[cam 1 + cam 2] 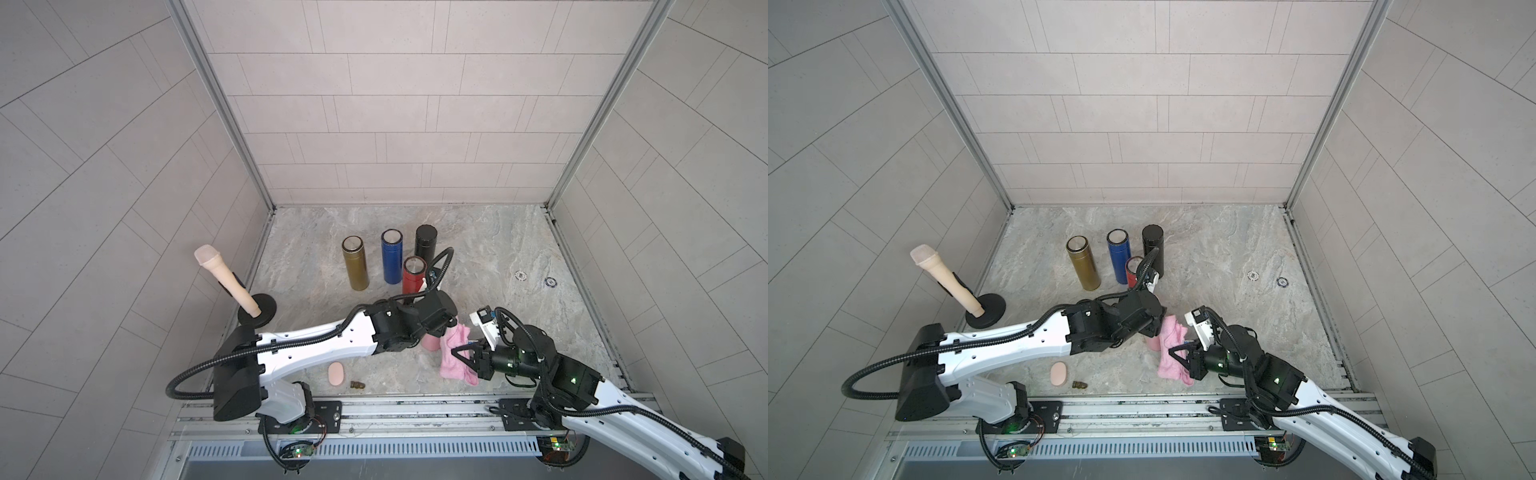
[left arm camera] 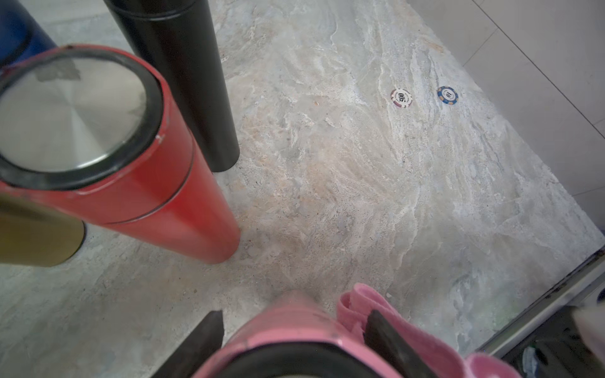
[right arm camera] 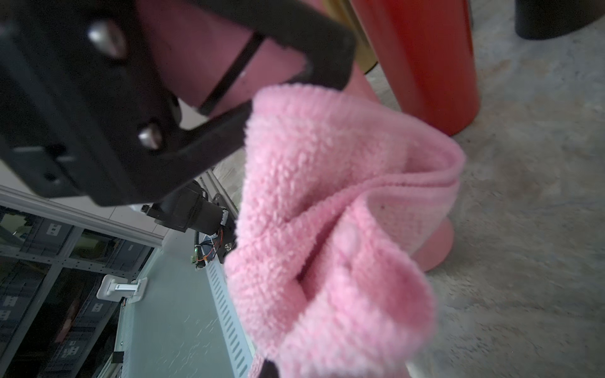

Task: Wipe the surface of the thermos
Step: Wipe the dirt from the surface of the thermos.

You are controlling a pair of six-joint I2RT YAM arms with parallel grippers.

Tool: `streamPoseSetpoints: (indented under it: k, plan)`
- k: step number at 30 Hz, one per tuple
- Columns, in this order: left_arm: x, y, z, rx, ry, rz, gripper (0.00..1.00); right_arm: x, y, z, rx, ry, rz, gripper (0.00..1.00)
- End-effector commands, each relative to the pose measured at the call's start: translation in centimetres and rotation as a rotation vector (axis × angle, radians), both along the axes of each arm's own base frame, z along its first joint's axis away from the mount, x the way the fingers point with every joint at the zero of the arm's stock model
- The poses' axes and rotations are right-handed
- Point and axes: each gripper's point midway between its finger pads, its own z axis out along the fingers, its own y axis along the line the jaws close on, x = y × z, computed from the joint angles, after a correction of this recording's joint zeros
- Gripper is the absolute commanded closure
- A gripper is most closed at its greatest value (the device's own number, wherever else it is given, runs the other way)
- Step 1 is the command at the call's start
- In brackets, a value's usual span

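A pink thermos (image 1: 430,343) (image 1: 1152,343) stands upright on the marble table, near the front. My left gripper (image 1: 443,328) (image 2: 294,319) reaches down over it and is shut on its upper part, one black finger (image 2: 209,330) on each side. A pink fluffy cloth (image 1: 455,359) (image 3: 327,212) hangs against the thermos's right side, bunched in folds. My right gripper (image 1: 460,353) (image 1: 1173,354) is shut on that cloth and presses it to the thermos wall. In the right wrist view the cloth hides most of the thermos; its base (image 3: 437,248) and part of its upper body show.
Just behind stand a red thermos (image 1: 412,276), a gold one (image 1: 355,264), a blue one (image 1: 392,255) and a black one (image 1: 428,247). A microphone on a black stand (image 1: 232,282) is at left. A pink oval (image 1: 336,373), a brown piece (image 1: 357,385) and two chips (image 1: 521,275) lie about.
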Motion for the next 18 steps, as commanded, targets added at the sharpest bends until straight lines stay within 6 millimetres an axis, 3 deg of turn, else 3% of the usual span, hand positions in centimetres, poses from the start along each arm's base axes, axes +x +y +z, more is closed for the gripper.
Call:
streamPoseSetpoints:
  k: [1,4,9,11,14,18]
  plan:
    - [-0.4,-0.3,0.4,-0.037,0.077,0.119,1.00,0.5,0.7,1.5,0.048,-0.062,-0.029,1.00]
    - [-1.0,-1.7,0.0,-0.046,0.106,0.111,1.00,0.7,1.0,0.1,-0.002,-0.035,-0.035,1.00]
    - [-1.1,-2.9,0.1,-0.067,0.106,0.101,1.00,1.0,-0.2,-4.9,-0.093,0.023,-0.097,1.00]
    - [-1.0,-3.0,0.3,-0.074,0.098,0.107,1.00,0.9,-0.6,-5.3,-0.080,0.018,-0.111,1.00]
    - [-0.8,-3.2,0.4,-0.086,0.094,0.114,1.00,0.8,-1.2,-4.2,-0.023,-0.027,-0.123,1.00]
    - [-0.7,-3.9,0.1,-0.110,0.105,0.116,1.00,0.9,-1.2,0.4,0.150,-0.146,-0.130,1.00]
